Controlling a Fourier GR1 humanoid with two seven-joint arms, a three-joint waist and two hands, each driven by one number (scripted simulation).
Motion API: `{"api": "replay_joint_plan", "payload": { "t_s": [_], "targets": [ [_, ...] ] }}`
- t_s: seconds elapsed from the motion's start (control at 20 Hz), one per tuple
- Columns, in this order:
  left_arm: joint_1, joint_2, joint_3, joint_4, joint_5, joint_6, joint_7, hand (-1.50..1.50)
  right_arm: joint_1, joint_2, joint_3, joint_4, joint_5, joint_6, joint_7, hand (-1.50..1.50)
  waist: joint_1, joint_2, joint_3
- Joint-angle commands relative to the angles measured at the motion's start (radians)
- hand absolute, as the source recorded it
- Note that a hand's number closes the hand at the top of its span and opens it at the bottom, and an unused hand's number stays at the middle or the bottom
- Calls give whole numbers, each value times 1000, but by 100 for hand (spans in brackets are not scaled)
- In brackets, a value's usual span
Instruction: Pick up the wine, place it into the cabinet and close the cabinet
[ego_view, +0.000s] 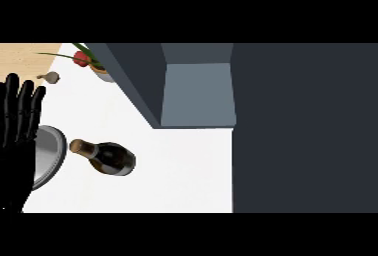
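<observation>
A dark wine bottle (109, 157) with a brown cork stands on the white counter (184, 170), left of centre. The dark cabinet (199, 90) rises at the back with its interior showing grey; its open door (303, 125) fills the right side of the view. My left hand (18, 125) stands at the left edge with straight fingers pointing up, a short way left of the bottle and not touching it. My right hand does not show.
A silver plate (50, 155) lies at the left edge, partly behind my left hand. A potted plant (92, 62) with a red bloom and a small garlic bulb (50, 77) sit at the back left.
</observation>
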Motion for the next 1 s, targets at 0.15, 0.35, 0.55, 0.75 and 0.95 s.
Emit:
{"api": "replay_joint_plan", "payload": {
  "t_s": [0.15, 0.35, 0.55, 0.75, 0.95],
  "targets": [
    [-47, -40, 12, 136, -106, 84, -53, -150, 122, -6, -30, -127, -42, 16, 21, -150, -17, -33, -36],
    [-105, -132, 19, 147, 148, 149, 154, -150, 156, -11, 103, -94, -117, 117, 127, -150, -23, -31, -38],
    [-195, -135, 20, 220, 162, 226, 153, -150, 199, -43, 83, -184, -193, 149, 201, -150, -18, -32, -36],
    [-228, -137, -26, 201, 124, 294, 208, -150, 228, -39, 46, -204, -217, 166, 202, -150, -8, -33, -36],
    [-236, -137, -61, 168, 104, 340, 242, -150, 238, -57, 6, -286, -251, 173, 277, -150, -8, -33, -36]
  ]
}}
